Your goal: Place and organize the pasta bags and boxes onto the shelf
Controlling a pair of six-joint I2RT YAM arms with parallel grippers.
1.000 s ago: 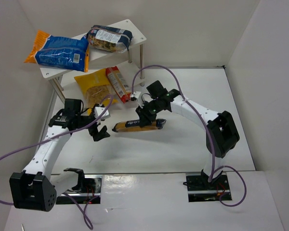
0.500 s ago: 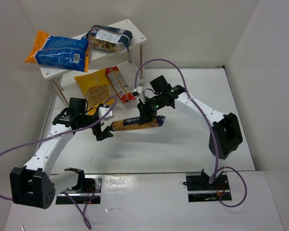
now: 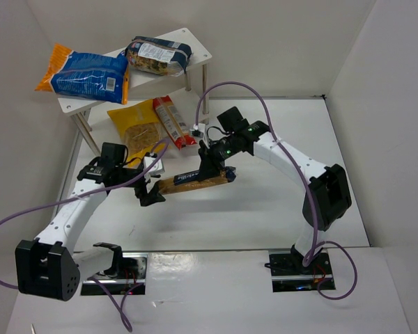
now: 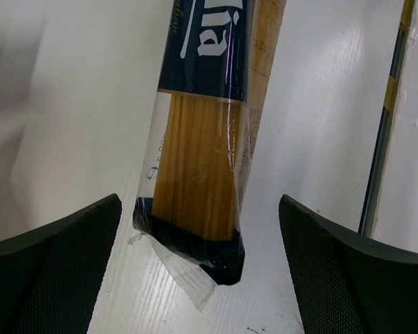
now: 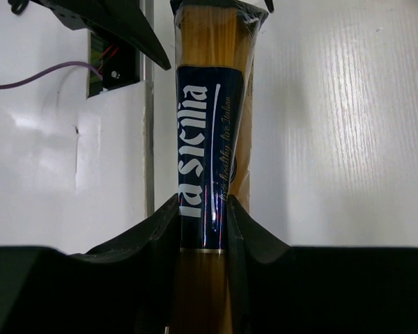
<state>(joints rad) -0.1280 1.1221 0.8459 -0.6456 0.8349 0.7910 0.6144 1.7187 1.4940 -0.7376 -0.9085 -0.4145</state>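
**Shelf [image 3: 195, 49], top board:** blue-and-orange bag [image 3: 83, 73] and dark-blue-and-clear bag [image 3: 159, 56], both unmoved.

**Under that board:** yellow bag [image 3: 134, 125] and red packet [image 3: 171, 118], unmoved. Which surface bears them cannot be told.

**Left gripper [image 3: 150, 189]:** jaws wide and empty. It has edged a little toward the packet.

**Spaghetti packet [image 3: 188, 181]:** between the arms, in front of the shelf. Its left end has swung up to the left gripper's mouth. This looks like a handover or shared grip being set up; the packet is not yet shelved.

**Right gripper [image 3: 214, 169]:** jaws narrow, clamped on the packet.

**Views:**
- Left wrist alone shows the packet's clear, dark-tailed end lying between the wide pads [image 4: 56, 264], touching neither.
- Right wrist alone shows the grip sitting on the blue label.
- The overhead view alone shows the shelf and the other bags.
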